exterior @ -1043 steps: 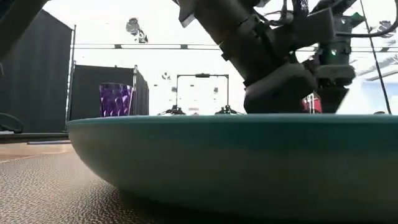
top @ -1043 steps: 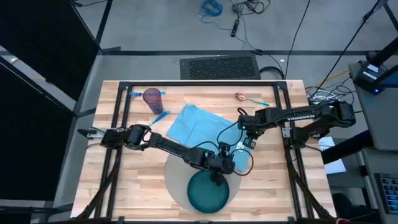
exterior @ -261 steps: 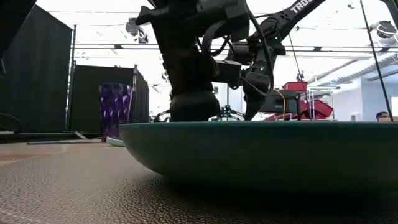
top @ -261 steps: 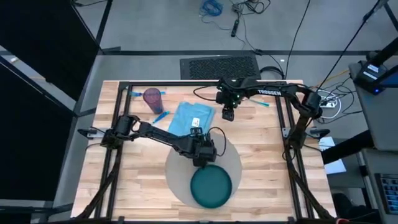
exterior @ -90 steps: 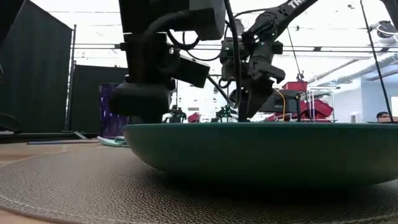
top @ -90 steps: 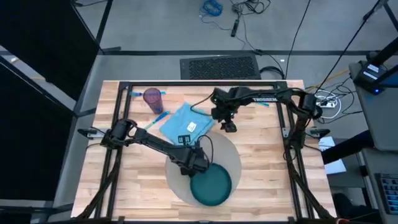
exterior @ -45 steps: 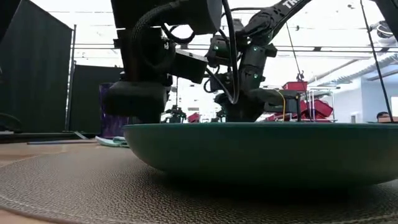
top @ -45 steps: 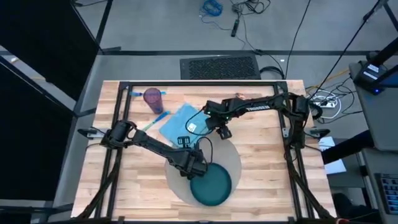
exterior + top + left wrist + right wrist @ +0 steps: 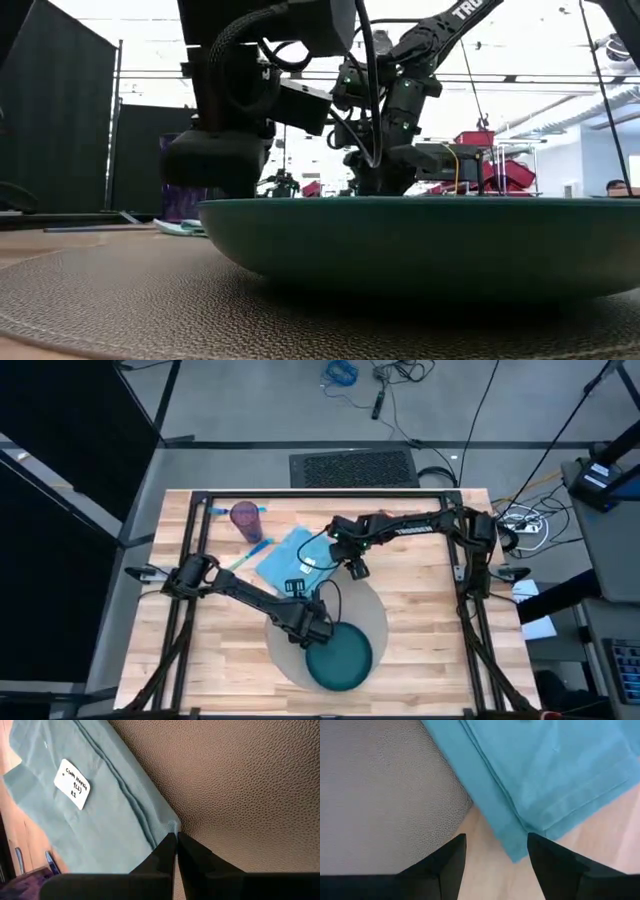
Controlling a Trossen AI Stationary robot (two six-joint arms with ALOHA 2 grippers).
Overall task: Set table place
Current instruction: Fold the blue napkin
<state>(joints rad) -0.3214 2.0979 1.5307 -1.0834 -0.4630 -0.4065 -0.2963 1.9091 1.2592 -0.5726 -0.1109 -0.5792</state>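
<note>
A dark teal plate [image 9: 338,658] rests on the round grey placemat [image 9: 372,610] at the table's near middle. A light blue napkin [image 9: 290,555] lies flat beyond it, one corner reaching onto the placemat's far-left rim. My left gripper [image 9: 175,839] is shut at that corner and points down; it is also seen in the high view [image 9: 312,624] and the low view [image 9: 215,165]. My right gripper [image 9: 496,865] hangs open just over another napkin corner [image 9: 517,851] beside the placemat's rim; it shows in the high view [image 9: 355,568] too. My left gripper pinches the very tip of the napkin's corner [image 9: 172,826] between its two fingers, coming from above. That corner lies on the placemat [image 9: 235,785]. The rest of the napkin is spread flat on the table, slack, with its white label [image 9: 72,777] facing up.
A purple cup [image 9: 245,517] stands at the far left with blue-handled cutlery [image 9: 258,547] beside it, close to the napkin's left edge. The black frame rails [image 9: 195,540] run along both sides of the table. Bare wood lies right of the placemat [image 9: 430,620].
My right gripper has come toward the table's near-left and down, from beyond the napkin's right edge to just over its corner by the placemat's rim, staying open. The left gripper and the napkin have kept nearly still.
</note>
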